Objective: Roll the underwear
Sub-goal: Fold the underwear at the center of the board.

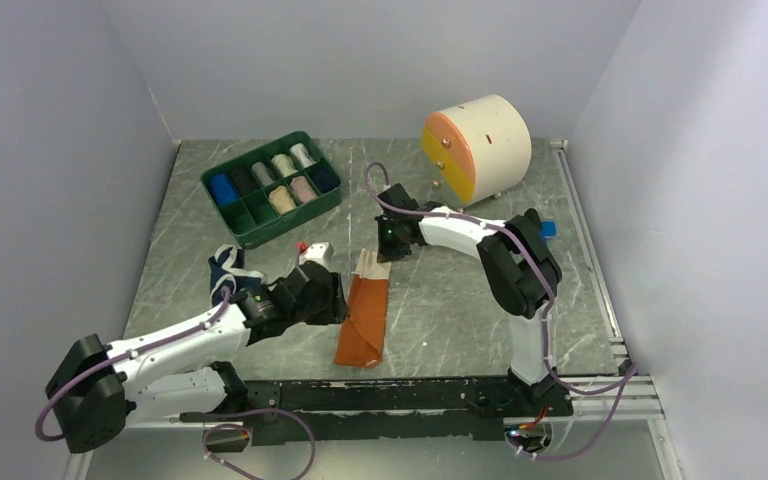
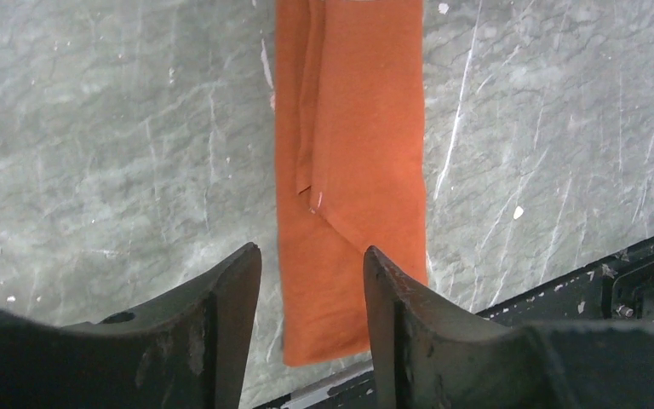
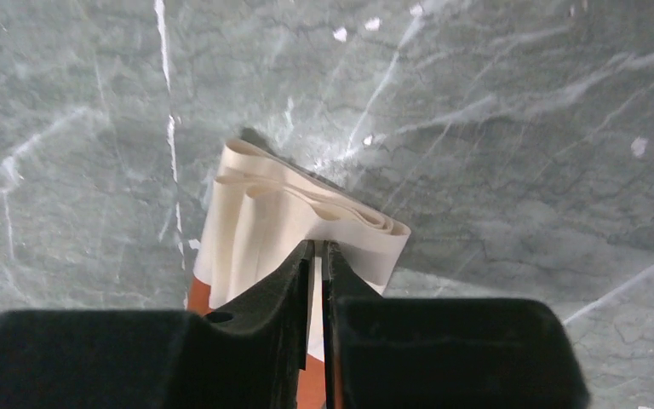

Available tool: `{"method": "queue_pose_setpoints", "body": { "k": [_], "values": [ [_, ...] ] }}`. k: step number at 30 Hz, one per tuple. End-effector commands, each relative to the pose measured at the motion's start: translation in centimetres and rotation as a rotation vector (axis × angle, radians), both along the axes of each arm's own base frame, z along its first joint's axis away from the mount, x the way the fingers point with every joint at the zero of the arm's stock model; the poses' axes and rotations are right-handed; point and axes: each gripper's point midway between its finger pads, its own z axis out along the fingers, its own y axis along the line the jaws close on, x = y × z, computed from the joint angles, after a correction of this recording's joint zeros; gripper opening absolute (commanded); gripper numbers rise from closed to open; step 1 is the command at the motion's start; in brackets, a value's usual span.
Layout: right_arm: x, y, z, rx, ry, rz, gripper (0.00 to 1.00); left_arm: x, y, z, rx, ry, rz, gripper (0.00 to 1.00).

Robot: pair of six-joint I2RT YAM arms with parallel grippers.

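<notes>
Between both arms on the table (image 1: pixel 460 320), orange underwear (image 1: pixel 363 320) folded to a long strip, running near to far. Far cream end (image 3: pixel 306 213) clamped in closed right gripper (image 3: pixel 317 247). Left gripper (image 2: pixel 311 251) open, just beside the near half, so probably better placed to start rolling.

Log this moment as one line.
right gripper: shut on orange underwear, cream end | left gripper: open above its near end | navy underwear: crumpled, ungripped
</notes>
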Motion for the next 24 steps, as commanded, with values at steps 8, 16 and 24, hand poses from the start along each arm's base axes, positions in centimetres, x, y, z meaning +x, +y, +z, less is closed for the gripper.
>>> {"method": "queue_pose_setpoints", "body": {
  "k": [8,16,24],
  "values": [
    [2.7,0.4,5.0,0.007,-0.139,0.001,0.18,-1.7,3.7,-0.8,0.037,0.032,0.103,0.58],
    [-1.2,2.7,4.2,0.109,-0.085,0.082,0.19,-2.0,4.3,-1.2,0.046,0.037,0.108,0.63],
    [-0.4,2.4,3.6,0.023,-0.107,0.156,0.2,-2.5,3.8,-1.9,0.01,0.094,0.08,0.67]
  ]
}}
